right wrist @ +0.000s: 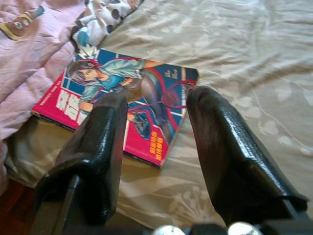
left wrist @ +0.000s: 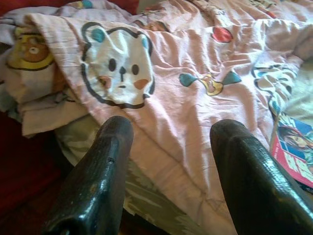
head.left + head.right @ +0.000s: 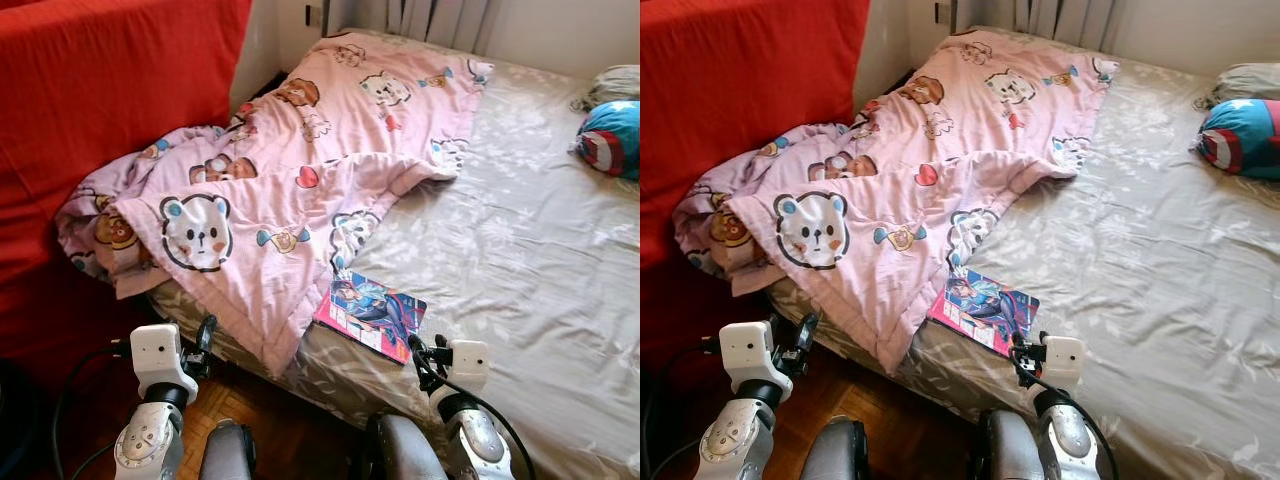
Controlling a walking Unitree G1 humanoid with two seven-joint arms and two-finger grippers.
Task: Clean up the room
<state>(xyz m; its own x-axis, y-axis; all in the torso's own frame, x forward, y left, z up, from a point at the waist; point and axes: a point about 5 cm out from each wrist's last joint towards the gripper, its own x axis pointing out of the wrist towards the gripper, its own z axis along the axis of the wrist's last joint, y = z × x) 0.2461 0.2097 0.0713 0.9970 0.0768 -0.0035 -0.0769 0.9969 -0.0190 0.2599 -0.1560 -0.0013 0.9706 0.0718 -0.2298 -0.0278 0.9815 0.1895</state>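
Bed (image 3: 520, 270): covered by a grey-beige leaf-patterned sheet, running from the near edge up to the far wall.
Quilt (image 3: 300, 190): pink, printed with bears, spread diagonally over the bed's left half; its near corner hangs off the bed edge and its left end is bunched against the red cover (image 3: 90, 110).
Book (image 3: 372, 315): a magazine-like book with a red and blue illustrated cover, flat on the sheet near the bed's front edge, its left edge touching or just under the quilt's hem.
Right end effector (image 1: 156, 142): fingers spread apart, empty, held low at the bed's front edge. In the right wrist view the book lies just ahead of the fingertips, partly behind the left finger and reaching well out to its left, apart from them; whether the tips hang over the book's near corner is hard to judge.
Left end effector (image 2: 171, 161): fingers spread, empty, at the bed's near-left edge, pointing at the hanging quilt corner with the big bear face just beyond it.
Pillow (image 3: 610, 138): blue with a star-and-ring shield print, at the bed's far right, well apart from the book.
Floor (image 3: 260, 405): dark wood parquet, seen between the robot and the bed.
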